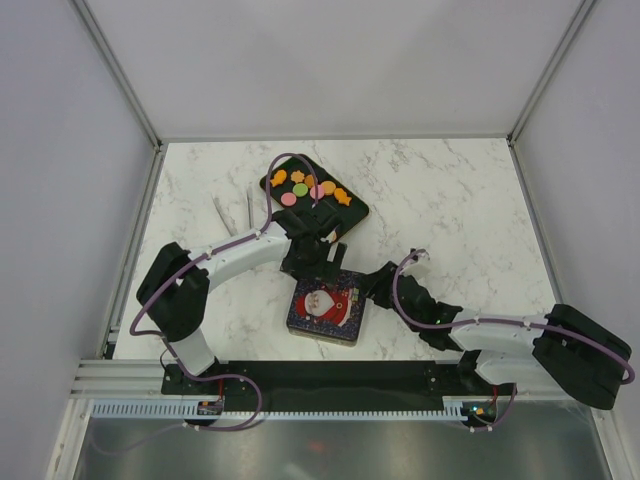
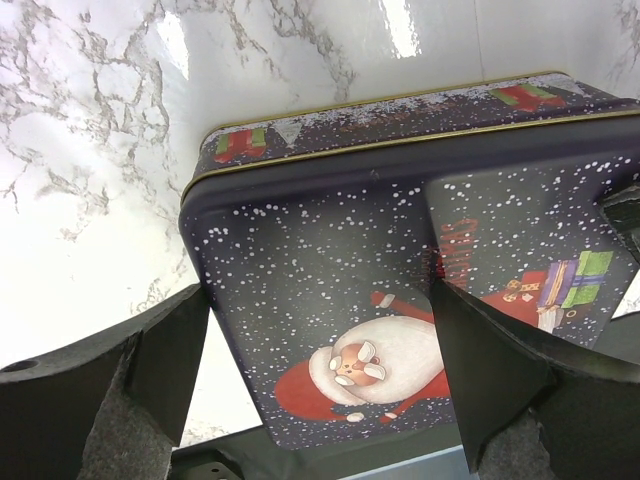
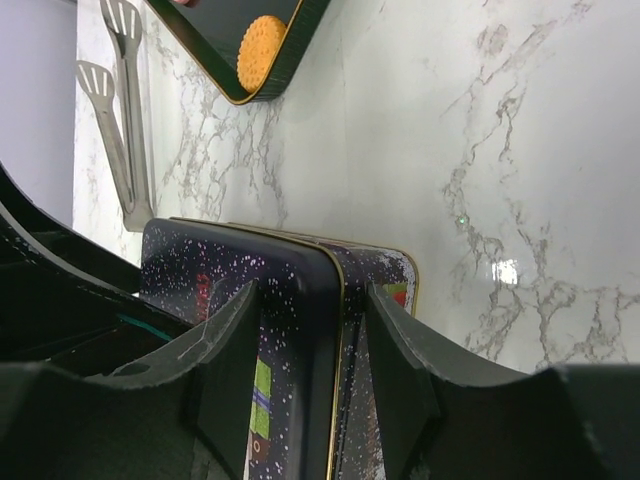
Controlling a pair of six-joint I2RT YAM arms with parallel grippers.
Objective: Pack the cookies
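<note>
Several cookies [image 1: 308, 187], orange, pink and green, lie on a black tray [image 1: 347, 214] at the table's middle back. One round orange cookie [image 3: 262, 52] shows in the right wrist view. A dark blue Santa tin [image 1: 327, 306] stands nearer the arms. My left gripper [image 1: 322, 252] is open just above the tin's far edge, its fingers [image 2: 170, 360] spread wide over the lid [image 2: 330, 270]. My right gripper [image 1: 366, 290] is at the tin's right edge, shut on the lid's rim [image 3: 305, 300], which sits offset from the gold-rimmed base [image 3: 385, 268].
Metal tongs [image 1: 232, 212] lie on the marble left of the tray, also in the right wrist view [image 3: 115, 110]. White walls and metal frame posts bound the table on three sides.
</note>
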